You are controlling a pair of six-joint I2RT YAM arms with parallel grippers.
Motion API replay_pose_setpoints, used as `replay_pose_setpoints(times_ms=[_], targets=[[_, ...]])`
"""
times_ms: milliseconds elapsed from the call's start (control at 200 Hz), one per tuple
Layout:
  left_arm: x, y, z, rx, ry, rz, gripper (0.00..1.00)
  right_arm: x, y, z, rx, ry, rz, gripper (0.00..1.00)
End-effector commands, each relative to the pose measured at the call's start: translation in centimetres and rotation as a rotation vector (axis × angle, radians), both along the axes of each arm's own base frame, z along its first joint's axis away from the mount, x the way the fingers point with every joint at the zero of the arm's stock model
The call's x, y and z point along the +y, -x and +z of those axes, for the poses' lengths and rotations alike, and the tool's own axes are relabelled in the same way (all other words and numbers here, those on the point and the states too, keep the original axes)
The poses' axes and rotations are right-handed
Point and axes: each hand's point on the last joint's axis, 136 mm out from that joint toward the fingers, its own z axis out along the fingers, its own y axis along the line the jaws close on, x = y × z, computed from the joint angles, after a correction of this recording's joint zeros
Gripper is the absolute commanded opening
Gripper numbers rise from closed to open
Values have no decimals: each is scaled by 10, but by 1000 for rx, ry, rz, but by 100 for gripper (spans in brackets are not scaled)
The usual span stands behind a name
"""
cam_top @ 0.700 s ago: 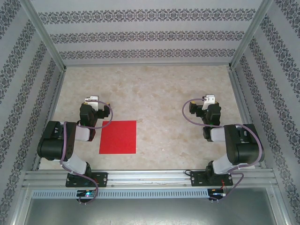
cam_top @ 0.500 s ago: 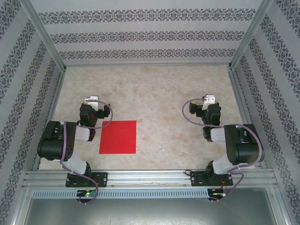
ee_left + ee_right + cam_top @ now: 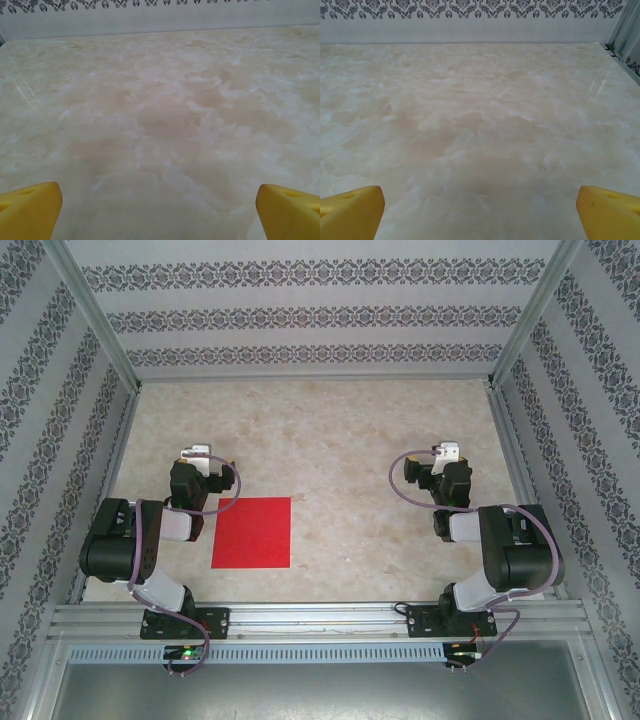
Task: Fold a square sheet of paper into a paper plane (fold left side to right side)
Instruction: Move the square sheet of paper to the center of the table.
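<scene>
Marbled table (image 3: 340, 430) carries both arms folded, fingers (image 3: 30, 212) spread.

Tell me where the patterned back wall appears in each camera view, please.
Top external: back wall spans the upper part, beyond the table.
Left wrist: narrow strip along the top edge.
Right wrist: wider strip along the top edge.
Shared landmark: the marbled beige table meeting it.
</scene>
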Motion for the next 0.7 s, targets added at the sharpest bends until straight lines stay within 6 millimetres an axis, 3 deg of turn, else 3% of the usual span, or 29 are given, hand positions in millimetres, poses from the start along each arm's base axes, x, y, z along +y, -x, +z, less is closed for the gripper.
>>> replay_pose_setpoints(times_ms=[0, 350, 460, 600, 694], targets=[[4, 0, 1, -1, 20, 18, 100, 0, -6, 11, -33, -34, 17, 98], [4, 1, 1, -4, 21, 21, 100, 0, -6, 11, -35, -35, 19, 98], [9, 11, 20, -56, 20, 46, 100, -1, -4, 17, -46, -35, 9, 98], [35, 27, 44, -30, 59, 224, 100, -6, 7, 45, -57, -42, -21, 98], [38, 33, 63, -56, 172, 285, 100, -8, 21, 59, -4, -111, -57, 98]])
